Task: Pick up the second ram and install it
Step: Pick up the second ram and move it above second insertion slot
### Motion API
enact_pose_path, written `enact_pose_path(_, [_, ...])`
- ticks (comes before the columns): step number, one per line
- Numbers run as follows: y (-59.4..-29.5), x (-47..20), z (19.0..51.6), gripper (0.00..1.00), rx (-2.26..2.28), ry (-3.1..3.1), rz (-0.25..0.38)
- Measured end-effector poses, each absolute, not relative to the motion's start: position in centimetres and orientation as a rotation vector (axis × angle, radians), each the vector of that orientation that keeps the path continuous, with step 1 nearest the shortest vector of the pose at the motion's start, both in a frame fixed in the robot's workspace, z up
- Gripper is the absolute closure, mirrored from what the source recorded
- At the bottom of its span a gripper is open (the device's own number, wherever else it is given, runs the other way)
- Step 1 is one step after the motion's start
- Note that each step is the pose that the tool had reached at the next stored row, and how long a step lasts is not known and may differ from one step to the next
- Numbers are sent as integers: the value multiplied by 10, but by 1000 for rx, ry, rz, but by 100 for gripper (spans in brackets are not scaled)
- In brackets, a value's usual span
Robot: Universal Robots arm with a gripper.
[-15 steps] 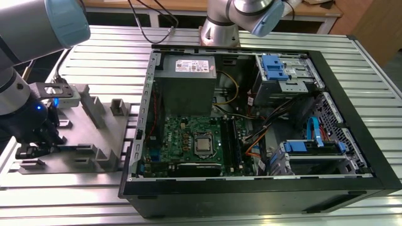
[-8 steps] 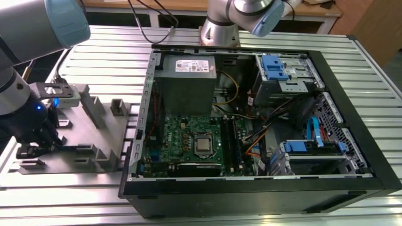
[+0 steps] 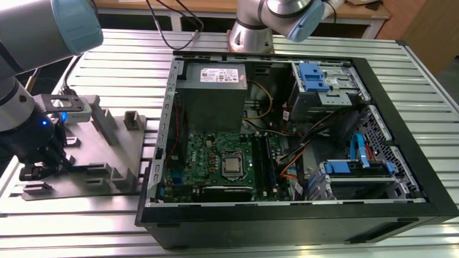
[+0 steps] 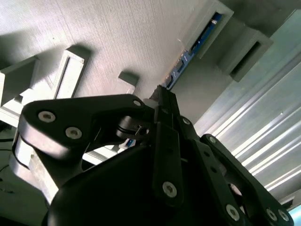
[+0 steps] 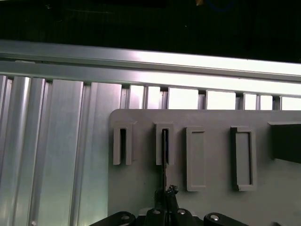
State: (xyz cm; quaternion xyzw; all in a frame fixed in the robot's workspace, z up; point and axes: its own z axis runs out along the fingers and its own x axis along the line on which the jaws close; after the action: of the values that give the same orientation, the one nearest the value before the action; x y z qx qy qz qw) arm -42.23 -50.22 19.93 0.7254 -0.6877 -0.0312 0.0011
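Observation:
The second ram (image 5: 164, 147) stands on edge in a narrow slot of the grey holder plate (image 5: 211, 197), a thin dark blue-green strip (image 4: 195, 44) in both wrist views. My gripper (image 5: 165, 192) sits at the ram's near end with its black fingertips (image 4: 162, 96) drawn together on either side of the strip. The ram still rests in its slot. In the exterior view the gripper (image 3: 40, 171) is low over the holder plate (image 3: 107, 156), on the exterior view's left, away from the open computer case (image 3: 401, 161).
The holder plate carries other raised slots (image 5: 195, 157) and blocks (image 3: 133, 119). The case lies open with a grey power-supply box (image 3: 215, 91), a green motherboard (image 3: 215, 161) and black slot rails (image 3: 262, 161). A ribbed aluminium table (image 3: 122, 59) lies under everything. A second robot base (image 3: 251, 32) stands behind.

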Motion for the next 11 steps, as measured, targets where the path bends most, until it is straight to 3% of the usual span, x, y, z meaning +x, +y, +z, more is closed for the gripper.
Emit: enact_pose_path(11, [-502,-422,199,92,2197,-2244,-98])
